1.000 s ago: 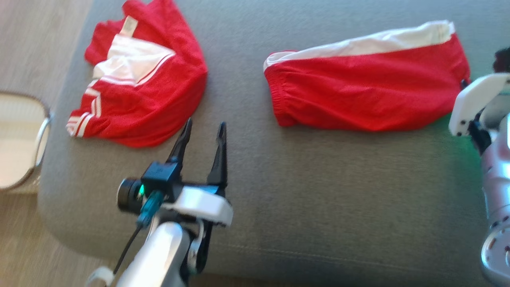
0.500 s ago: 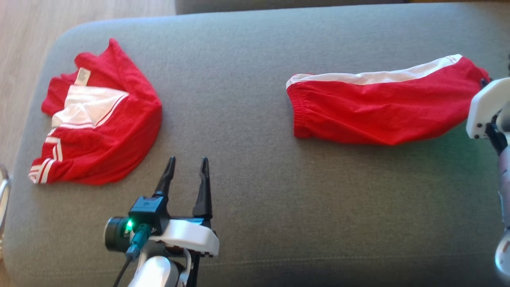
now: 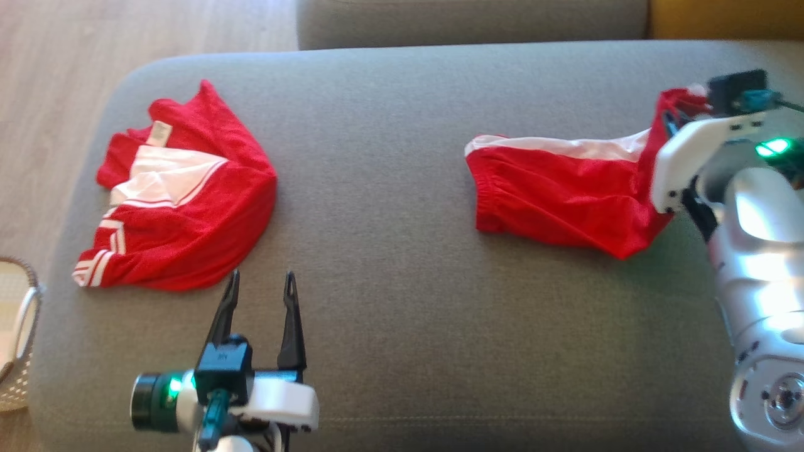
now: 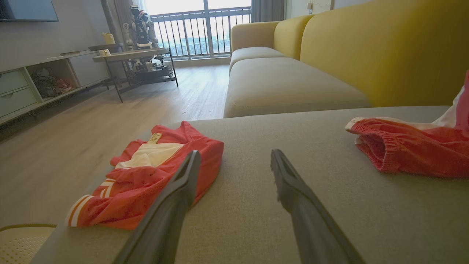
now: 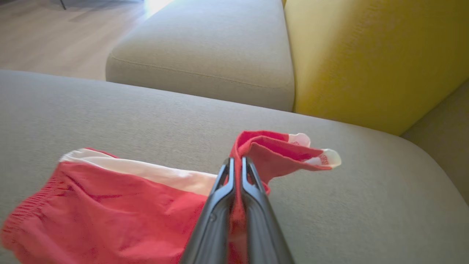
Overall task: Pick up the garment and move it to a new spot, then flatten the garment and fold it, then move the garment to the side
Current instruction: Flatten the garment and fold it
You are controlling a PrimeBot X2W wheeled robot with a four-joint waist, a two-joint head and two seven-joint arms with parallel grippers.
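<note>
Grey cushion (image 3: 402, 301) is carrying two red pieces, well apart. Shorts (image 3: 553, 201) are lying at its right end, one leg end standing raised, pinched by the right gripper (image 5: 237, 161), whose fingers are clamping shut on the cloth. Shirt (image 3: 188, 213) is sitting at the left. Left gripper (image 3: 262, 274) is hovering just beside it, fingers spread, holding nothing. Judgement: the leg end wants to be folded over toward the waistband, which is staying on the cushion.
</note>
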